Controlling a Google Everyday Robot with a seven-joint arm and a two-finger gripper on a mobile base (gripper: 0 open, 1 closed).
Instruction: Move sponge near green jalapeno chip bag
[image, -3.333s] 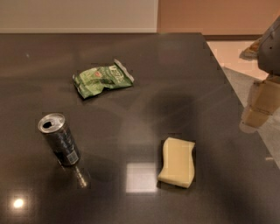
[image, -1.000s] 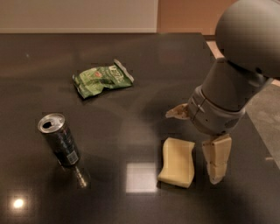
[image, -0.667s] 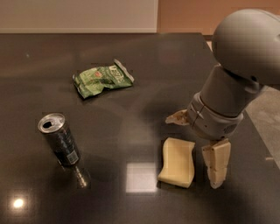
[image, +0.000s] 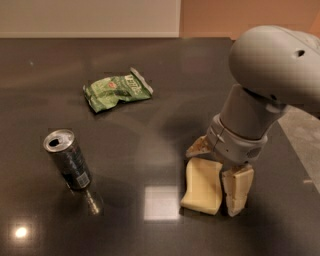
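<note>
The pale yellow sponge (image: 200, 187) lies on the dark table (image: 150, 125) at the front right. My gripper (image: 213, 182) is down over it, open. One tan finger (image: 199, 146) sits at the sponge's far left corner, and the other finger (image: 237, 191) stands along its right side. The sponge lies between them on the table. The green jalapeno chip bag (image: 116, 91) lies wrinkled at the back left, well apart from the sponge.
A dark metal drink can (image: 67, 160) stands upright at the front left. The table's right edge (image: 287, 135) runs close behind my arm, with pale floor beyond it. A wall lies past the far edge.
My arm has come in from the right edge and dropped over the sponge. Over the last second the fingers shifted left and lower around it. The sponge, bag and can have not moved.
</note>
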